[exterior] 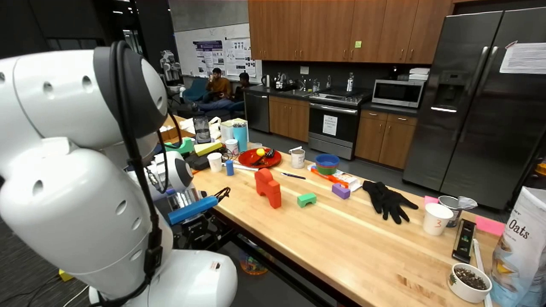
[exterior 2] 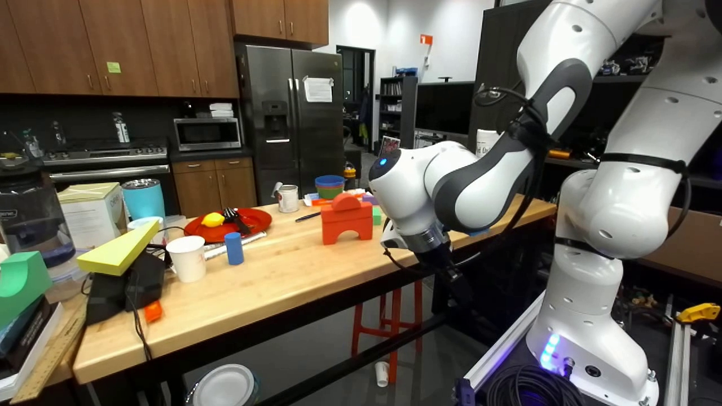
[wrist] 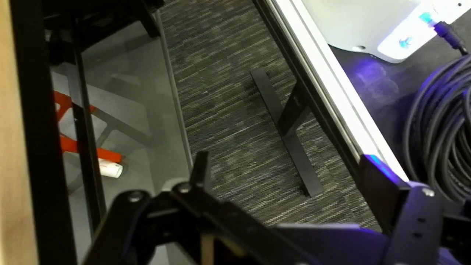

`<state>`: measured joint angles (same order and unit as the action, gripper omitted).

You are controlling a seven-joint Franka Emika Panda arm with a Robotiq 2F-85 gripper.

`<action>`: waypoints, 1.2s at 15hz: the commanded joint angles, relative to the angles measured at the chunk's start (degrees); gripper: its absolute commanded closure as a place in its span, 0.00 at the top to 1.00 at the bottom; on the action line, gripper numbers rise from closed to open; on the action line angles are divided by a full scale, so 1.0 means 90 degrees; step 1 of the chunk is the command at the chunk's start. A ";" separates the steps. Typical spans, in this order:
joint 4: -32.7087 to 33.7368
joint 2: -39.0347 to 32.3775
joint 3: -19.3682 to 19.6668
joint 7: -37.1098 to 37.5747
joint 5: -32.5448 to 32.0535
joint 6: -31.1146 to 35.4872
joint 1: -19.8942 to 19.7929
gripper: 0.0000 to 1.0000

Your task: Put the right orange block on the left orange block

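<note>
An orange-red arched block, taken as the left orange block (exterior 2: pixel 346 221), stands upright on the table in both exterior views. On top of it rests a smaller rounded orange-red piece (exterior 2: pixel 345 203), which fits the right orange block. The seam between them is hard to make out. My gripper (exterior 2: pixel 454 279) hangs past the table's near edge, away from the blocks. In the wrist view the fingers of my gripper (wrist: pixel 292 180) stand wide apart, with carpet, a black metal foot and part of a rail showing between them. Neither orange block shows in that view.
Near the orange blocks sit a green arched block (exterior: pixel 306 199) and a purple block (exterior: pixel 341 190). Behind are a red plate (exterior: pixel 273 160), stacked bowls (exterior: pixel 327 164) and a black glove (exterior: pixel 386 200). A blue cylinder (exterior 2: pixel 234 248) stands beside a white cup (exterior 2: pixel 188 259). The table edge (wrist: pixel 14 147) borders my gripper.
</note>
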<state>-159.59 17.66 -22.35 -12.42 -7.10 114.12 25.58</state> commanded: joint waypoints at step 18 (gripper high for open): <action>0.2006 0.1217 -0.1087 0.1204 -0.3358 -0.7754 0.1499 1.00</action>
<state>-144.43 33.11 -32.50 -3.76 -33.18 49.31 36.82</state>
